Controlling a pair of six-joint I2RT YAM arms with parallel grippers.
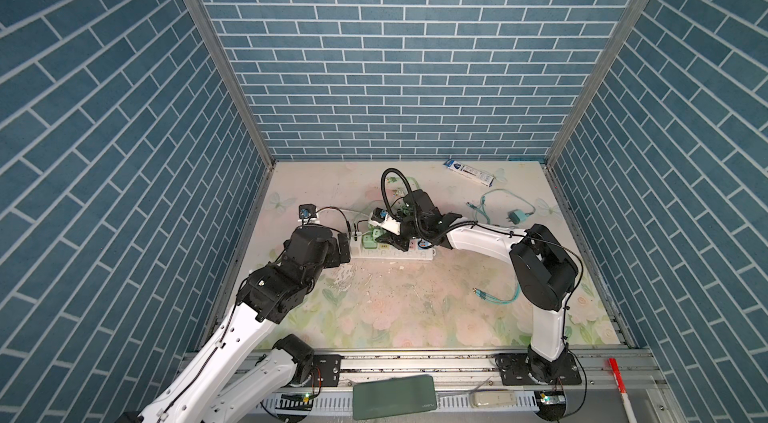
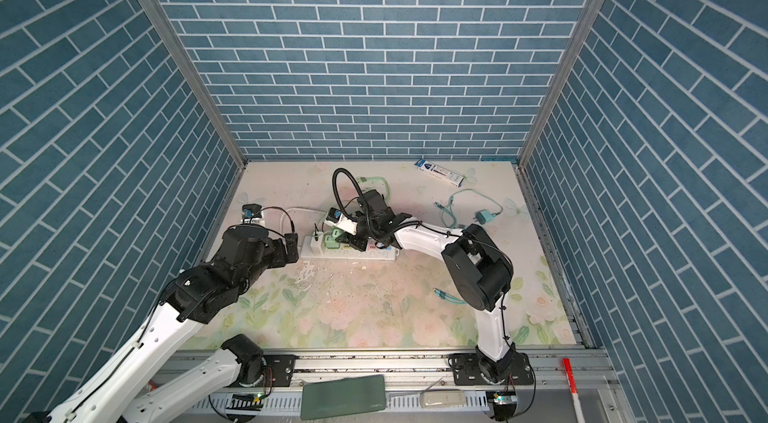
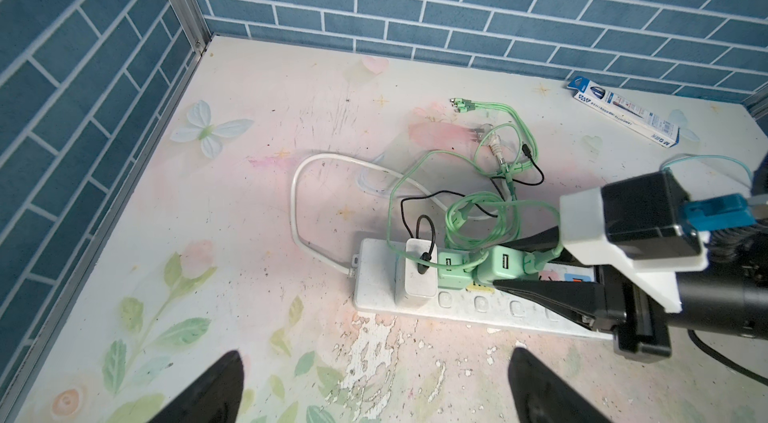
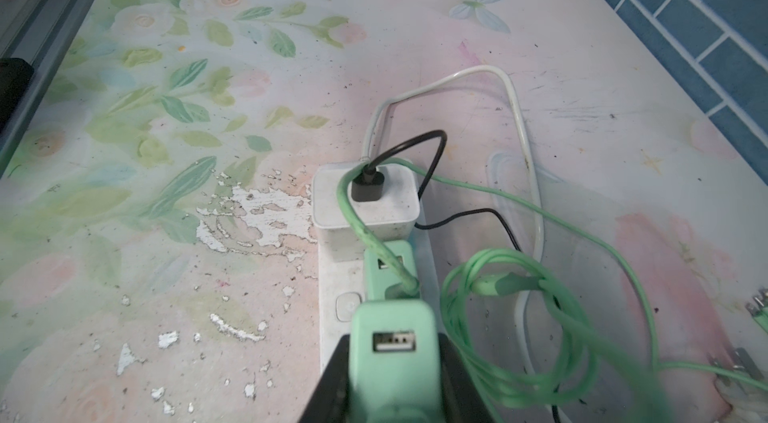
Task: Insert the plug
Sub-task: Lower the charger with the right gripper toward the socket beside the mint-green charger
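My left tool (image 3: 380,383) hangs spread wide just off the cord end of the power strip (image 3: 482,306), ready, I judge, to brace it. A white adapter (image 3: 417,271) and a green adapter (image 3: 451,269) stand plugged in. Just beside them my right tool (image 3: 523,271) pinches the green plug (image 4: 392,342) over the next socket, its body held square to the strip for a straight push down. I cannot tell whether it is seated.

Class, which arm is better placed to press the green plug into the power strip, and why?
Right: the right gripper is shut on the green plug at the power strip; the left gripper is open, empty.
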